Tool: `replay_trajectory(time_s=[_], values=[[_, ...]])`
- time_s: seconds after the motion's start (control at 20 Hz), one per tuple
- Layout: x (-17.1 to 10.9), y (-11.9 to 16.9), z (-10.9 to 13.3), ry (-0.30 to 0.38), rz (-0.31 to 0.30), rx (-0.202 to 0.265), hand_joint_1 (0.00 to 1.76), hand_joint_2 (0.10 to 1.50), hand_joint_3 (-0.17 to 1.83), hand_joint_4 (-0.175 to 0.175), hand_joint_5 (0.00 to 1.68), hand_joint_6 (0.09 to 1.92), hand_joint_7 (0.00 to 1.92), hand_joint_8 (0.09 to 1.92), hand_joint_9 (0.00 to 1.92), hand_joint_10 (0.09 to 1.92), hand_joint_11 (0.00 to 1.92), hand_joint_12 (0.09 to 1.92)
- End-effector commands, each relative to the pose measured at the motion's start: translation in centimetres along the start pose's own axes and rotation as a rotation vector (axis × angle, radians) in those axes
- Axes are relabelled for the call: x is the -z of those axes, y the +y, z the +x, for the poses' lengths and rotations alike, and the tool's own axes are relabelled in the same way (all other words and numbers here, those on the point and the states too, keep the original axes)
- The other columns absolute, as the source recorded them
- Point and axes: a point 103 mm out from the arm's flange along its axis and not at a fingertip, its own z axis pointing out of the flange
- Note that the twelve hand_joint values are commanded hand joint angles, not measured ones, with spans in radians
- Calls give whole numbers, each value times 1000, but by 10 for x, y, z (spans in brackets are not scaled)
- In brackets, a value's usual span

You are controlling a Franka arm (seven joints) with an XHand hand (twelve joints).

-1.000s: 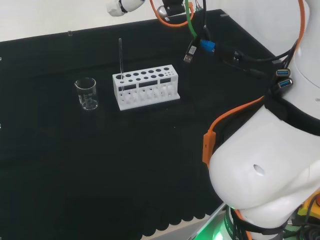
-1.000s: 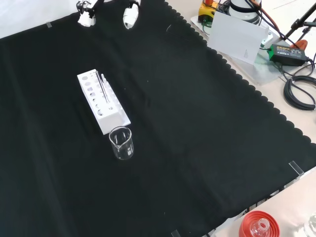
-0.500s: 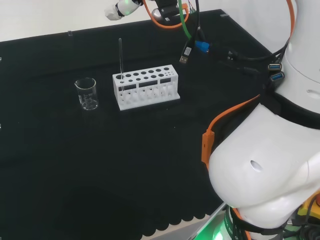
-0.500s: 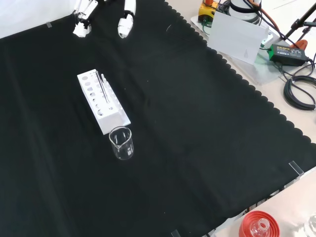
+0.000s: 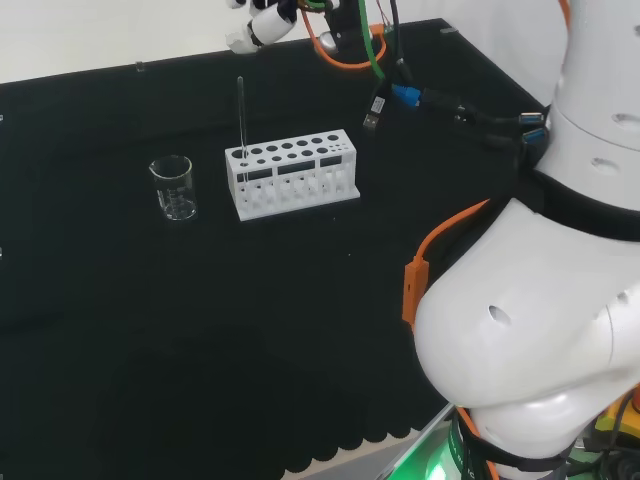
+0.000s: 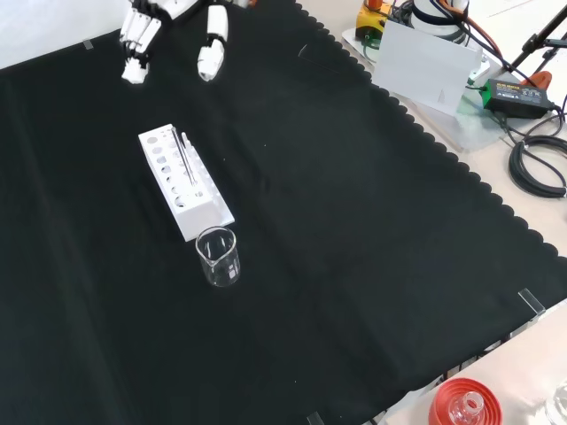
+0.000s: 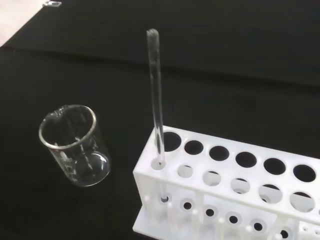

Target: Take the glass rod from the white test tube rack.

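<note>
Right, the glass rod point(image 7: 155, 95) stands near upright in a corner hole of the white test tube rack point(image 5: 291, 172), at the end nearest the small glass beaker point(image 5: 174, 187). Nothing touches it. The rack sits on the black tabletop point(image 6: 354, 266), and the beaker stands just beside it, apart from its end.

The hand point(image 6: 168, 27) hangs above the far side of the rack in the front view, fingers point(image 6: 135, 46) straight and spread, holding nothing, well apart from the rod's top.

My read: this is the approach. To do it well, the hand should come down over the beaker end of the rack and close fingers and thumb on the bare upper length of the rod, clear of the rack's top plate. Then lift straight along the rod's axis, so the glass does not bind in its hole or tip the rack. Watch the beaker; a wide sweep could knock it.

The wrist view gives what the others cannot: the exact hole the rod sits in and its foot visible through the rack's lower tier. The head view shows how tall the rod rises above the rack.
</note>
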Motion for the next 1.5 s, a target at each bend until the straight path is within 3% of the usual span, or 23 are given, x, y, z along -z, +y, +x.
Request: replay_trajectory(time_s=[0.05,0.85,1.5], values=[[-16,18,-12,14,4,36,387,873,320,25,351,87,331,871,538,913,526,1397],[-52,23,-8,-19,70,52,377,883,319,21,364,99,350,880,548,921,540,1401],[-77,34,4,-29,115,81,382,883,315,18,392,216,432,841,703,827,679,1323]])
